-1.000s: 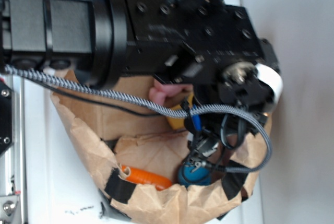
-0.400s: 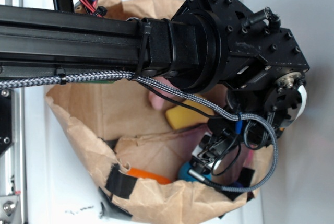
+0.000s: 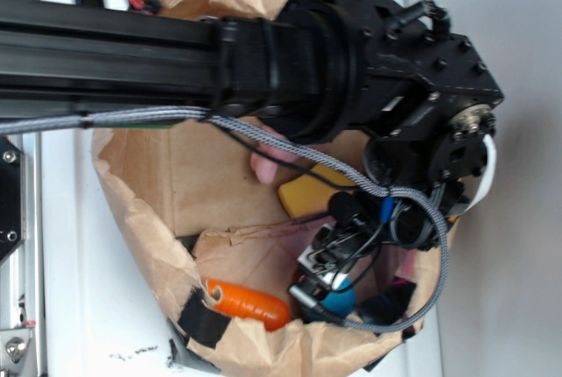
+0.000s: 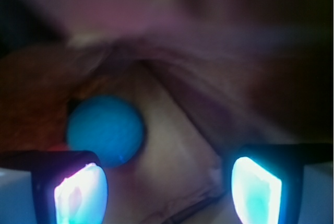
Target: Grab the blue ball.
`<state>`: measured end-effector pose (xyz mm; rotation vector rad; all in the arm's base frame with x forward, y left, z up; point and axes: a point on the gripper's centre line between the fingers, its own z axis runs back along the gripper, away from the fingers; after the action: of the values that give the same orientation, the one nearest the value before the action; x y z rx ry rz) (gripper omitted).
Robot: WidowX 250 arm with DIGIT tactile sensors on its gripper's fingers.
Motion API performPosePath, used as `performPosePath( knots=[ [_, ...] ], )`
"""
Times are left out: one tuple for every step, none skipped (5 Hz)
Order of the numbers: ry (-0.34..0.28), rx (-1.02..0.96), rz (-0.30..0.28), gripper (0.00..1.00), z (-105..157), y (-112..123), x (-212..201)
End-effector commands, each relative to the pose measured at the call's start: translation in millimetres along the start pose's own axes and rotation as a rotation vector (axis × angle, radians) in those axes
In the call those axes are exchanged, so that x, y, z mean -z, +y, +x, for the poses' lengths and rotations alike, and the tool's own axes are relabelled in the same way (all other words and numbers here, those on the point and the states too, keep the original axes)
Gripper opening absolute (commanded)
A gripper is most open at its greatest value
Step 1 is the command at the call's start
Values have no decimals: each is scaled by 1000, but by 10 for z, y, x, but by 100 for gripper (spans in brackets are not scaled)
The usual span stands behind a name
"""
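The blue ball [image 4: 106, 130] lies on the brown paper floor of the bag, just beyond my left fingertip [image 4: 81, 192]. My gripper [image 4: 168, 190] is open, with only paper between its two pads. In the exterior view the gripper [image 3: 318, 285] reaches down into the paper bag [image 3: 149, 175], and a good part of the blue ball [image 3: 341, 300] shows beside the fingers. An orange toy carrot [image 3: 248, 301] lies left of the ball.
A yellow sponge wedge [image 3: 307, 191] and a pink item [image 3: 266, 164] sit deeper in the bag. The bag's crumpled walls with black tape patches [image 3: 204, 317] stand close around the gripper. A braided cable [image 3: 421, 210] loops beside the wrist.
The arm has moved a little over the bag and the gripper has shifted left toward the carrot side. More of the carrot shows, and less of the ball.
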<state>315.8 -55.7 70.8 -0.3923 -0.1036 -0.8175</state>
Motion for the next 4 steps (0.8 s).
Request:
performPosePath(
  knots=[
    [-79,101,32,100,-3,-208,-225],
    [-101,89,45,100,52,-221,-102],
    [-148,70,35,100,81,-273,23],
    [-168,130,-6,100,39,-320,206]
  ],
)
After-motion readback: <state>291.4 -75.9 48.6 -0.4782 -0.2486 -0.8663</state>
